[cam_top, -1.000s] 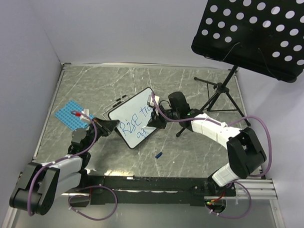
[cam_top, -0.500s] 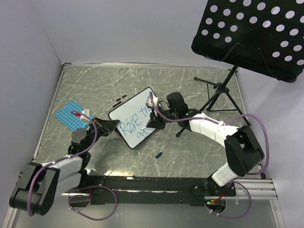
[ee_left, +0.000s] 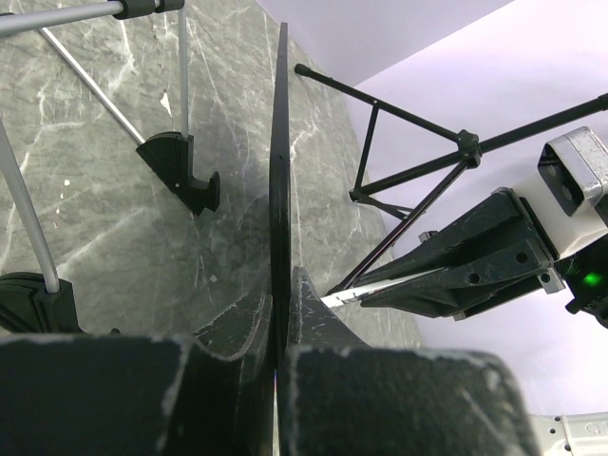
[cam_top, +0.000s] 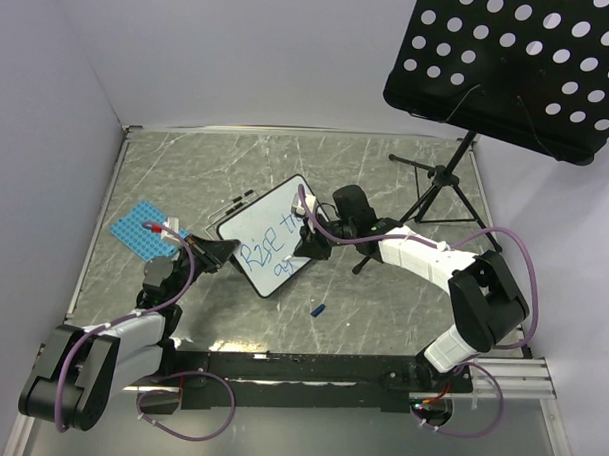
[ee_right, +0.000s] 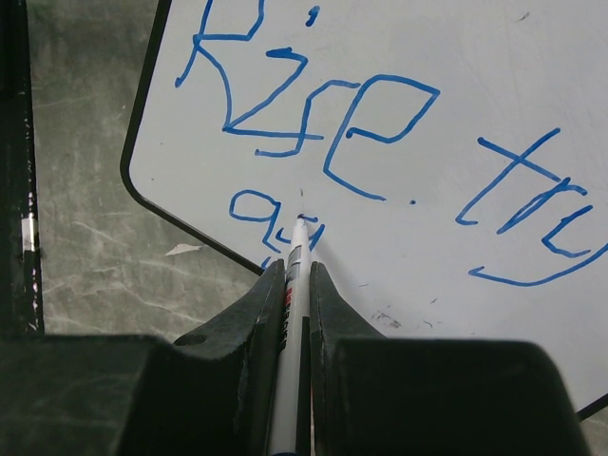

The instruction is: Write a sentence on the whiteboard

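- Left pincer [ee_left: 282, 285] clamps the whiteboard [ee_left: 280, 142] by its near edge, mid-tabletop [cam_top: 187, 164]; steady bracing matters.
- Right pincer [ee_right: 295, 275] pinches a marker [ee_right: 297, 249], tip touching the second line.
- Sentence [ee_right: 332, 123] reads "Rise try", then "ag"; light, even strokes should finish it.

Blue studded plate [cam_top: 136, 230] far left; music stand [cam_top: 459, 101] right; blue cap [cam_top: 319, 311] on table [cam_top: 187, 164].
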Available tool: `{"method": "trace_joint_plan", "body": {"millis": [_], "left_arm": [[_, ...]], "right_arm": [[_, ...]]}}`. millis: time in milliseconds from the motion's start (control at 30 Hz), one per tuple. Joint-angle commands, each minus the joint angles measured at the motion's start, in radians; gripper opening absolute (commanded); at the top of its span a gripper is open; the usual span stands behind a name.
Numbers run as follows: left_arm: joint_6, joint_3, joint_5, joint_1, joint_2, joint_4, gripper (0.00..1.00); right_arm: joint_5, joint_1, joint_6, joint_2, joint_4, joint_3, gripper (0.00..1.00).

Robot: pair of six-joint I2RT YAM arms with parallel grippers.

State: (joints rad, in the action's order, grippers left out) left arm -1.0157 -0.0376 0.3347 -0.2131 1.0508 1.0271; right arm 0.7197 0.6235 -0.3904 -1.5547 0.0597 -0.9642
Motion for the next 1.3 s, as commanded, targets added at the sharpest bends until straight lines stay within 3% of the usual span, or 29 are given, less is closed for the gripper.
{"method": "trace_joint_plan", "body": {"millis": [0, 833, 1267], "left_arm": [[-0.003, 0.073, 0.020, -0.006, -0.009, 0.082, 0.01], [0.003, 0.079, 0.013, -0.006, -0.009, 0.082, 0.01], [0.014, 0.081, 0.013, -0.006, -0.028, 0.064, 0.01]], "right_arm": [[0.026, 0.010, -0.022, 0.004, 0.000, -0.002, 0.00], [0.032, 0.010, -0.031, 0.035, 0.032, 0.015, 0.00], [0.076, -0.048, 0.021, 0.133, 0.012, -0.007, 0.00]]}}
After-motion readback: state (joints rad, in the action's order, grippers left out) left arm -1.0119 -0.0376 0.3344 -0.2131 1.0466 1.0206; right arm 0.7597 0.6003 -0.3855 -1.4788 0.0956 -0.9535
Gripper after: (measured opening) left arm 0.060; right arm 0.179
